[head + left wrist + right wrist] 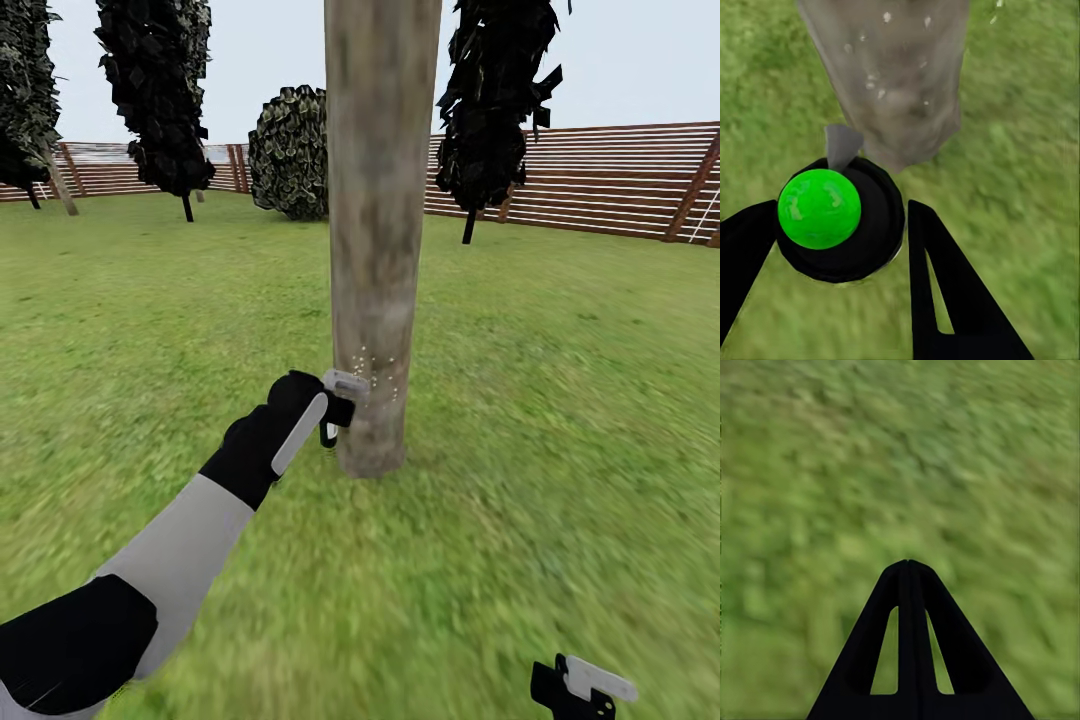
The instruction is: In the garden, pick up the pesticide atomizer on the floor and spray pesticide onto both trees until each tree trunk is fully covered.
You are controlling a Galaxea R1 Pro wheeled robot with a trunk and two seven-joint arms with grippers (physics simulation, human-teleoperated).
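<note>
— Down near the base of the tree trunk (380, 250), the left pincer (330, 415) is clamped on the pesticide atomizer (840, 217), its pale tip just beside the bark. What makes this step go well?

— I'd judge: keep the nozzle facing the wood and sweep upward and around, since the pesticide (375, 375) speckles only a low patch as tiny white dots.

— And the surfaces?

— Trunk: smooth, mottled grey-brown, a straight column. Atomizer: a round black body with a glossy green dome and a grey wedge-shaped spout. Lawn (560, 400): blurry green. The right pincer (907, 645) hangs over grass, fingers pressed together, holding nothing.
</note>
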